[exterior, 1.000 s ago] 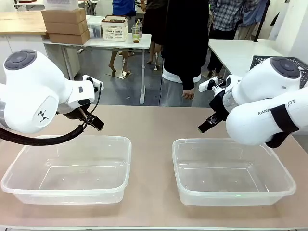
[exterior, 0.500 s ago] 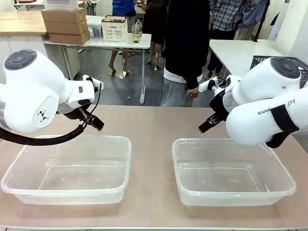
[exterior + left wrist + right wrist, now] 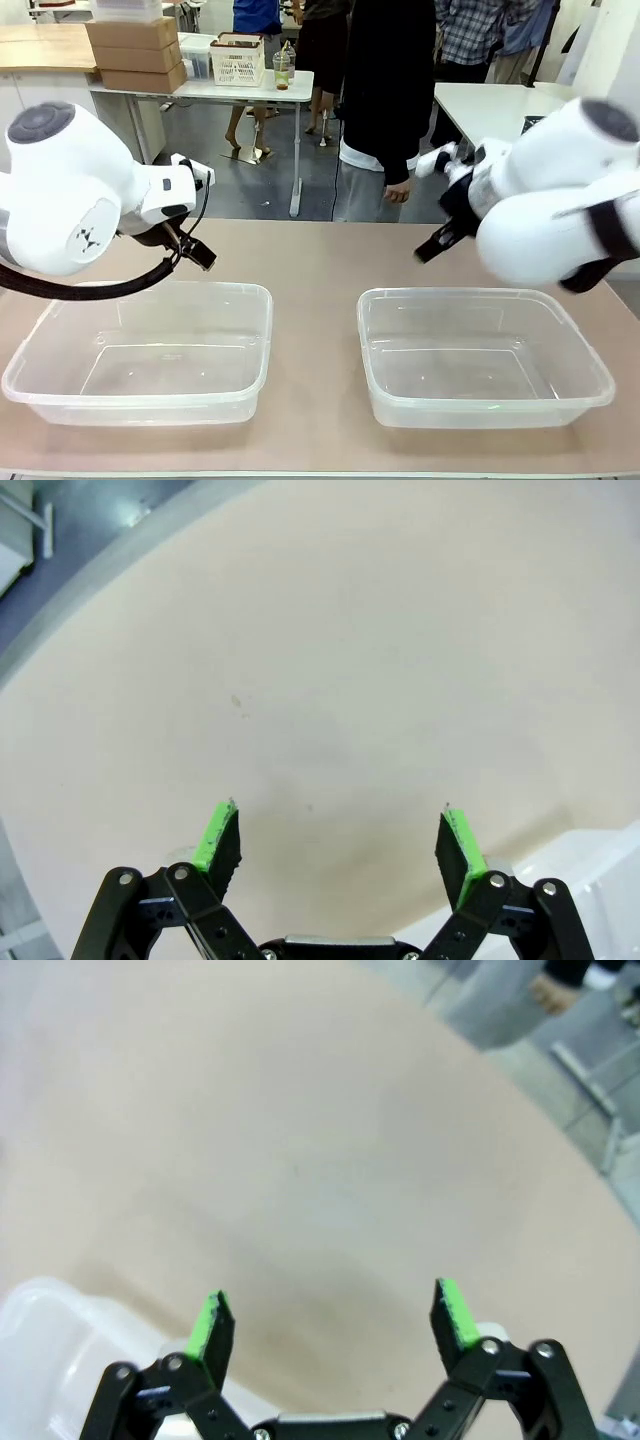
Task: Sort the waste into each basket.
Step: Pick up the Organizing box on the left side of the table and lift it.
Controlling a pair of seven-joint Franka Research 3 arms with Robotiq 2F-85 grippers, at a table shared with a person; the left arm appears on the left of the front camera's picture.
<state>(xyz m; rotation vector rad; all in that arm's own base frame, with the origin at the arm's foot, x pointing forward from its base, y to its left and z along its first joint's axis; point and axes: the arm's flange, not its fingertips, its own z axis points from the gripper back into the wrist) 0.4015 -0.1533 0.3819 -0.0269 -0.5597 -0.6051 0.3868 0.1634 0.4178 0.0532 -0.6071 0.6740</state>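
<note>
**Empty tubs, claws wide**

Near: left tub [image 3: 130, 402] and right tub [image 3: 490, 407] side by side on table [image 3: 315, 262], both empty. Just beyond far rims: left gripper [image 3: 198, 257] and right gripper [image 3: 432, 247] spread wide, holding nothing. Far: person's hand [image 3: 397, 190] hanging past table's far edge. Expect waste light, crinkly, slick, crushable; pinch gently across crumpled middle.

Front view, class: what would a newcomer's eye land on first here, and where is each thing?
Two clear tubs, the left tub and the right tub, sit side by side on the tan table with nothing in them. A bulky white left arm and right arm bend in just behind them, each with its jaws wide open above the tabletop. A person in black stands at the far edge.
</note>
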